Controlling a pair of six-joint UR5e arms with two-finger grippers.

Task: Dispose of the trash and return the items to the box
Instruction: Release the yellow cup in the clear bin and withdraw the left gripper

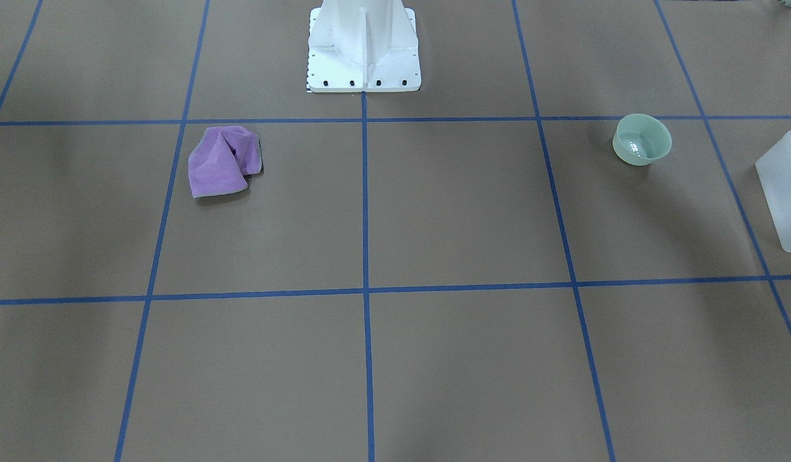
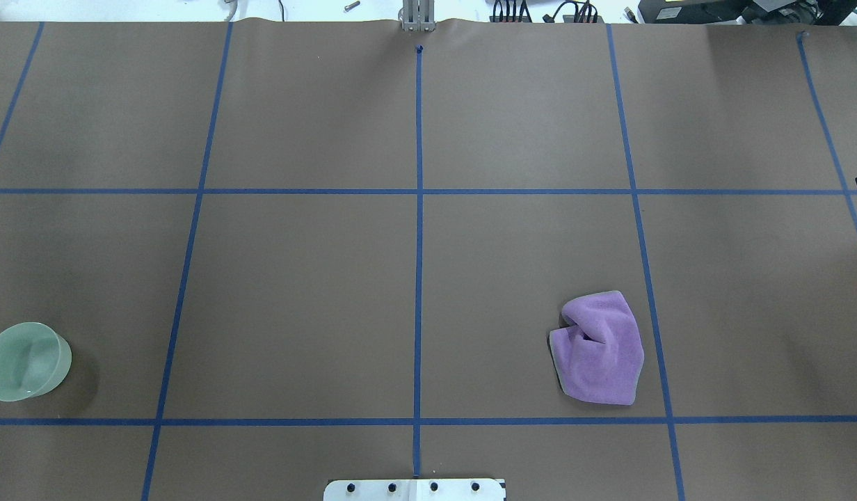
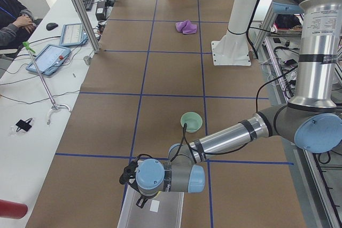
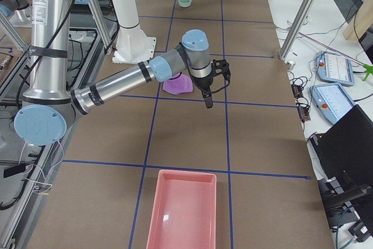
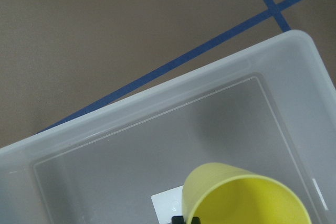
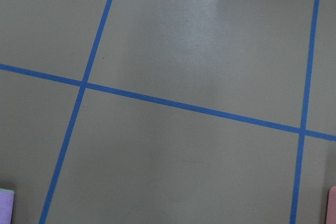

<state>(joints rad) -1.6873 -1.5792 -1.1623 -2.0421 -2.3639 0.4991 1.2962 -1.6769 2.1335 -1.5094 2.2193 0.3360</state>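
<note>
The yellow cup (image 5: 247,198) hangs just over the inside of the frosted white box (image 5: 157,108), with a black fingertip at its rim. My left gripper (image 3: 130,174) reaches over the box (image 3: 155,212) at the table's left end and appears shut on the cup. The pale green bowl (image 2: 25,362) stands upright and empty on the table near the box (image 1: 787,192); it also shows in the front view (image 1: 641,140). My right gripper (image 4: 208,100) hangs high above the table beside the purple cloth (image 4: 178,86); I cannot tell whether it is open.
A crumpled purple cloth (image 2: 599,348) lies on the robot's right half. A pink tray (image 4: 180,208) sits at the table's right end. The robot's white base (image 1: 363,45) stands at mid-table. Blue tape lines grid the brown table.
</note>
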